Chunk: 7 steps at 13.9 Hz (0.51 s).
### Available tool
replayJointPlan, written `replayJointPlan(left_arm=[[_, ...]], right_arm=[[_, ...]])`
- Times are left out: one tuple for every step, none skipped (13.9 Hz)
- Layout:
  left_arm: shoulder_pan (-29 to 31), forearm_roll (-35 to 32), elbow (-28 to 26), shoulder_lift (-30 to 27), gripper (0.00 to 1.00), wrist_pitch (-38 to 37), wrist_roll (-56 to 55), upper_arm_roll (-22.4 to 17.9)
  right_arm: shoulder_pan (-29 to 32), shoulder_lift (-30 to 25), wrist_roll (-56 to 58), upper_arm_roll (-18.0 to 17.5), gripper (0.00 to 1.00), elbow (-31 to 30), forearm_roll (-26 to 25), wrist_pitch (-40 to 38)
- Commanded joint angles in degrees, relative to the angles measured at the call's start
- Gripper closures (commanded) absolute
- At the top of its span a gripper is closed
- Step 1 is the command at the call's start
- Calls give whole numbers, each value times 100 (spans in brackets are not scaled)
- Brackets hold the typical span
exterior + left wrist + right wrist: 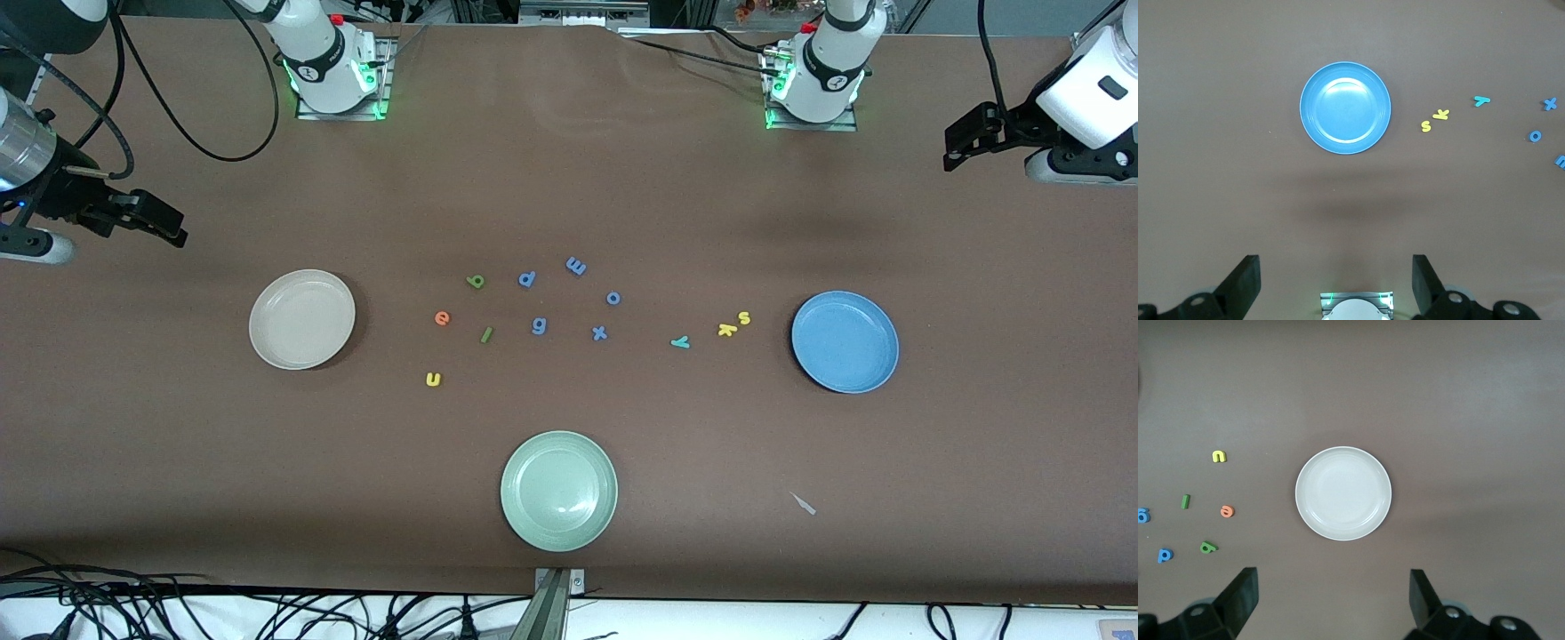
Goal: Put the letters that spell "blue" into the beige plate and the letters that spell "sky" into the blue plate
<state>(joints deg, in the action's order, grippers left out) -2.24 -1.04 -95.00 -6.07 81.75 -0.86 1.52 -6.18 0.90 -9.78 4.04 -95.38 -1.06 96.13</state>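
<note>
Left claw (1335, 280) hangs w/ fingers spread apart, empty, high over the table (569, 178) near the blue plate (845, 342). Right claw (1333, 600), likewise spread & empty, hangs near the beige plate (302, 319). Each arm seems parked by its own plate, ready to sort. Yellow s (744, 317), yellow k (727, 330), teal y (680, 341) lie beside the blue plate. Green b (476, 281), green l (486, 334), yellow u (433, 380), orange e (442, 318) sit toward the beige plate. Nothing is sorted yet. Blue letters (539, 325) lie between the groups; pale green plate (558, 491) is nearest the camera.
</note>
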Motion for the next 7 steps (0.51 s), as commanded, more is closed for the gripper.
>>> replayJointPlan(left_arm=[[-5,148,184,80,0,-142,-28,-20],[-5,148,184,80,0,-133,-28,-20],[13,157,184,80,0,-133,-28,-20],[13,148,184,80,0,-142,-19,-20],[13,148,184,80,0,-133,-28,-20],[13,148,184,80,0,-142,-28,-20],[4,148,184,80,0,-142,-28,-20]], right_arm=[[29,15,90,-35,0,73,-61,-51],[29,15,90,-35,0,73,-61,-33],[21,15,90,-43,0,73,-61,-33],[21,15,90,-35,0,64,-61,-33],[21,15,90,-43,0,64,-61,-33],[21,15,99,-43,0,55,-61,-33],[21,15,99,-43,0,46,-69,-16]])
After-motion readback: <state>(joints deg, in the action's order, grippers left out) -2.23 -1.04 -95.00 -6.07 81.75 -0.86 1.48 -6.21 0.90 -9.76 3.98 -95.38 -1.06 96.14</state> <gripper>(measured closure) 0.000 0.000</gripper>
